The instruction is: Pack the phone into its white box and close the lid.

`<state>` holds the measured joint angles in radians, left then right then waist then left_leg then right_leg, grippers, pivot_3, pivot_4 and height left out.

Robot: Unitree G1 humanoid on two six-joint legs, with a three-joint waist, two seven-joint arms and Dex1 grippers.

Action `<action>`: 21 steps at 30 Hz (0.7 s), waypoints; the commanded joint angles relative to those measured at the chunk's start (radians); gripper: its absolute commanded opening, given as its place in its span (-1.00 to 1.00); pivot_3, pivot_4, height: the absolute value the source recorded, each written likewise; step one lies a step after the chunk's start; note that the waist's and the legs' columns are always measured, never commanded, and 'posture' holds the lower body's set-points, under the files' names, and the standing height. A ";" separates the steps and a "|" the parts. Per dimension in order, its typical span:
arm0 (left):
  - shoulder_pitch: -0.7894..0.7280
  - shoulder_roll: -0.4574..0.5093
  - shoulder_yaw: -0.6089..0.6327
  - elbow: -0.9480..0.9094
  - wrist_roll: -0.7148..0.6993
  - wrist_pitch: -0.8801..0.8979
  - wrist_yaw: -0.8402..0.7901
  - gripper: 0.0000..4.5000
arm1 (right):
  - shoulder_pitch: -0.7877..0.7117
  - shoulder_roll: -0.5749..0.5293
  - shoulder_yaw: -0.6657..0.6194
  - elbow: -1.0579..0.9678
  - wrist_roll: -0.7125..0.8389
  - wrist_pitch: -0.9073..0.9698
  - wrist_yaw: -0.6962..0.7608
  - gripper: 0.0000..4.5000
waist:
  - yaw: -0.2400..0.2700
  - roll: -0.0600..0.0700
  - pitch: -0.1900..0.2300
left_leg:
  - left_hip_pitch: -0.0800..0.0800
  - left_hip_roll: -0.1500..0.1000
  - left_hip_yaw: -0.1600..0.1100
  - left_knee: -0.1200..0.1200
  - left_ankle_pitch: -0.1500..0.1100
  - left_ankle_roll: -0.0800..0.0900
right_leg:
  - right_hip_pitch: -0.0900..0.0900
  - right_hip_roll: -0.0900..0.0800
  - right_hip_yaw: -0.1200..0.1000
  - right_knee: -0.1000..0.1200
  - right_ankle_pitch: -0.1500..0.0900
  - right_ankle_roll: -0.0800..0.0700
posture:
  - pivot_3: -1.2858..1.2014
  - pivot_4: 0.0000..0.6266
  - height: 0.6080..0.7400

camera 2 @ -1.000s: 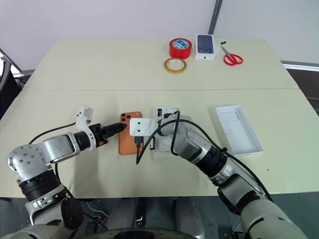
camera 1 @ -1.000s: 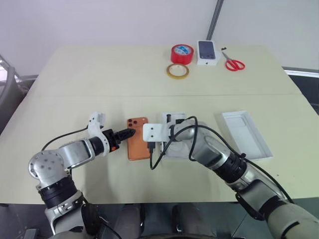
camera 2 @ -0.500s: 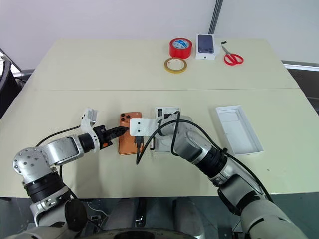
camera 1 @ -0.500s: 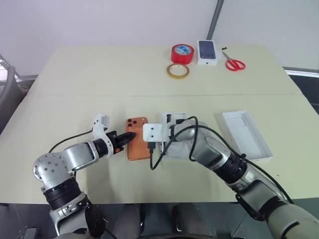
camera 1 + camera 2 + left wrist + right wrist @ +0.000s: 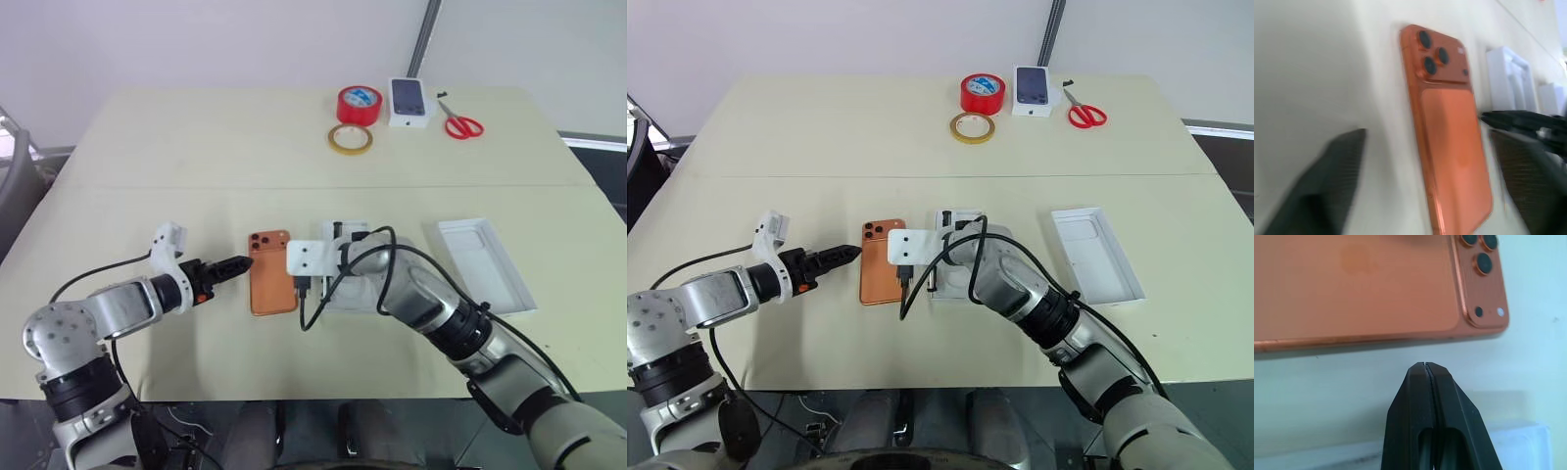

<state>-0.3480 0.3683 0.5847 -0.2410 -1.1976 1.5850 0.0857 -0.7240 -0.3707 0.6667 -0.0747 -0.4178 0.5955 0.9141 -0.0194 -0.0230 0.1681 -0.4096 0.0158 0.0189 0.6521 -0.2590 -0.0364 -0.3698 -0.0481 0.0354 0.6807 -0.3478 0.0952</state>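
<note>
The orange phone (image 5: 271, 285) lies face down on the table, its camera bump at the far left corner. My left gripper (image 5: 238, 263) hovers open just left of the phone without touching it; its wrist view shows the phone (image 5: 1447, 127) ahead between the spread fingers (image 5: 1327, 186). Shut and empty, my right gripper (image 5: 1425, 366) rests its tip on the table by the phone's right edge (image 5: 1376, 289). A white tray (image 5: 358, 228), apparently the white box, lies right of the phone, largely covered by my right arm. The lid (image 5: 486, 264) lies farther right, underside up.
At the table's far side sit a red tape roll (image 5: 359, 105), a yellow tape ring (image 5: 350, 139), a small white box picturing a dark phone (image 5: 409, 102) and red scissors (image 5: 458, 123). A black cable (image 5: 312, 311) loops from my right wrist beside the phone.
My left gripper has drawn back to the left, off the phone's left edge, and has opened. The phone has stayed where it was, and my right arm has shifted slightly to the right.
</note>
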 commanded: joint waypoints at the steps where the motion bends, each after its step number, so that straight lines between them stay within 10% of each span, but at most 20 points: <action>1: 0.021 -0.006 -0.048 -0.013 0.018 0.020 -0.008 0.92 | -0.007 0.009 0.018 -0.008 -0.006 -0.026 0.017 -1.00 | 0.000 0.000 0.000 | 0.000 0.000 0.000 0.000 0.000 0.000 | 0.000 0.000 0.000 0.000 0.000 0.000 | 0.03 -0.52 0.78; 21: -0.028 -0.269 -0.094 -0.002 -0.154 0.020 0.181 0.92 | 0.005 0.046 0.021 0.021 -0.033 -0.051 0.029 -1.00 | 0.007 0.001 -0.002 | 0.007 -0.002 -0.009 -0.001 -0.003 0.004 | 0.013 -0.002 -0.011 -0.012 0.001 -0.002 | 0.03 -0.52 0.78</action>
<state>-0.3652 0.1171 0.5295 -0.2500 -1.2884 1.5850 0.2542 -0.7242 -0.3455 0.6775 -0.0446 -0.4569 0.5524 0.9392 -0.0120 -0.0220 0.1657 -0.4027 0.0142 0.0088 0.6516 -0.2615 -0.0322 -0.3566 -0.0502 0.0241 0.6677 -0.3463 0.0930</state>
